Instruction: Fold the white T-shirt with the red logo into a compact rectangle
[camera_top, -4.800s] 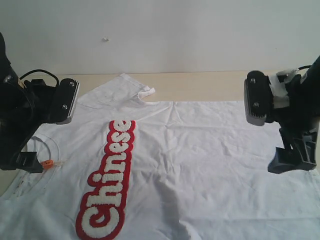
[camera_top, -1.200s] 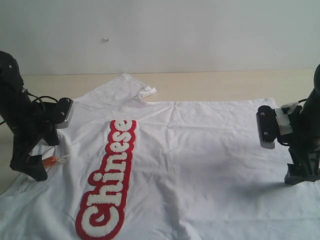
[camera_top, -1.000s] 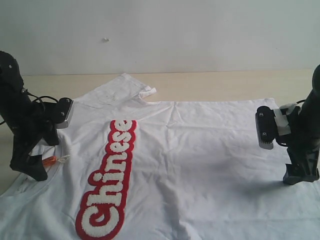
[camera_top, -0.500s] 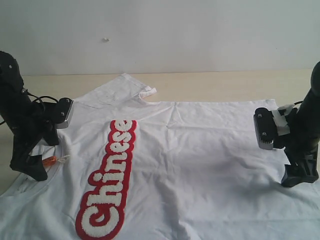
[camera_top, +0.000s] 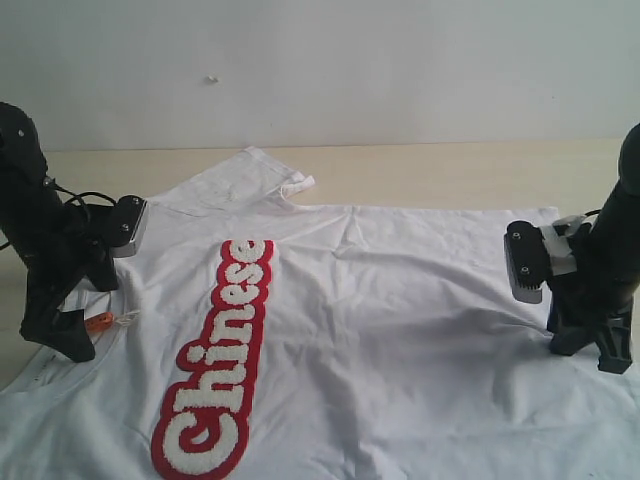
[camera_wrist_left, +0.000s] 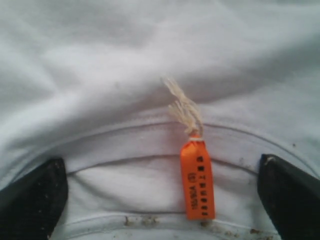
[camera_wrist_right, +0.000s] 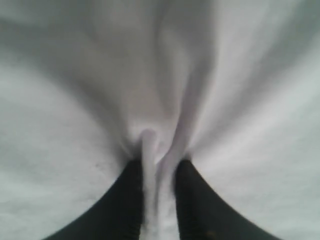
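Right gripper (camera_wrist_right: 157, 169) is pressed together on a raised fold of the shirt (camera_top: 400, 330), and we see the cloth bunched between both fingers at the shirt's right edge. Left gripper (camera_wrist_left: 160, 192) is spread wide and grips nothing, with its fingers (camera_wrist_left: 32, 197) down at the collar on either side of the orange tag (camera_wrist_left: 198, 180). We cannot tell whether they touch the cloth. The shirt lies wrinkled across the desk (camera_top: 450, 170), with the logo (camera_top: 215, 355) face up on its left half.
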